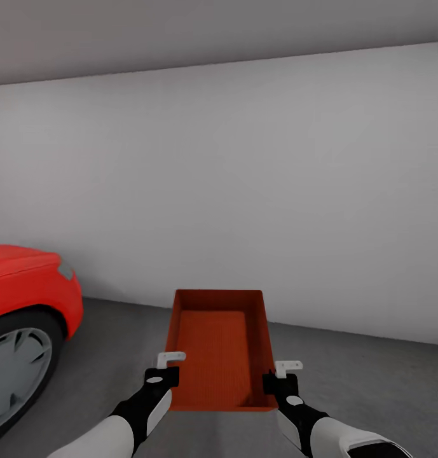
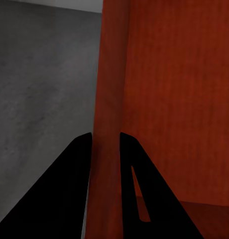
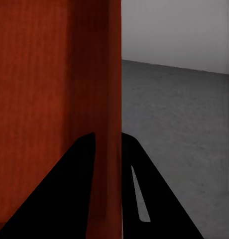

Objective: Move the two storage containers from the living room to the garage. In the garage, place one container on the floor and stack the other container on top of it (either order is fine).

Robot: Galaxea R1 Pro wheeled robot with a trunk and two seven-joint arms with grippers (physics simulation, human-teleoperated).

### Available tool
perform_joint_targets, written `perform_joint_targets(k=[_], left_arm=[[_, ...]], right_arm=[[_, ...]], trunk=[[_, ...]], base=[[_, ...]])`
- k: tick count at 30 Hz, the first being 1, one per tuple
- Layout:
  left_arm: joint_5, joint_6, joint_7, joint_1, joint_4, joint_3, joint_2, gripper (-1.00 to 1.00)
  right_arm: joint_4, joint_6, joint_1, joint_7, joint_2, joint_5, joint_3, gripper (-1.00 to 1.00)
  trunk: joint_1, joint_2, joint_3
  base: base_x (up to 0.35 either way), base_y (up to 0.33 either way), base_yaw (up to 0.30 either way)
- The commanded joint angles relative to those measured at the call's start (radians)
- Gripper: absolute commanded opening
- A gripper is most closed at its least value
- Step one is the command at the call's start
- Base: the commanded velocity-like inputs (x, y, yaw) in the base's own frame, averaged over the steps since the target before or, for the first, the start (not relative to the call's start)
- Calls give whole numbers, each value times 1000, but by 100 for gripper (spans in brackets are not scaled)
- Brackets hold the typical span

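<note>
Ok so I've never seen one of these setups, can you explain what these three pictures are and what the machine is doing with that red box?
These are simulator renders of a wheeled robot with two arms. The large picture comes from its head camera, looking down over both arms. The other two come from cameras near each pincer, looking along its fingers. The left pincer and the right pincer each clamp a side wall of one open red-orange storage container, held out in front above the grey concrete floor. In the wrist pictures the dark fingers straddle the container's wall. A red car stands to the left, before a white wall.
</note>
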Motion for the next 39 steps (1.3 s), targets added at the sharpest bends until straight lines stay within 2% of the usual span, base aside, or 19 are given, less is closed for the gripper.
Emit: perform_joint_targets(k=[1,22,29,39], left_arm=[[-14,-29,14,-1,-6,80,1,-100],[-14,-29,14,-1,-6,80,1,-100],[-14,-29,14,-1,-6,81,1,-100],[-14,-29,15,-1,-6,80,1,-100]], right_arm=[[1,1,0,4,1,14,-56,-100],[1,1,0,4,2,14,-56,-100],[1,1,0,4,2,14,-56,-100],[1,2,0,4,2,14,-56,-100]], trunk=[[1,-1,-2],[1,-1,-2],[1,-1,-2],[1,-1,-2]], base=[[303,213,-291],[303,213,-285],[256,141,-33],[35,15,-2]])
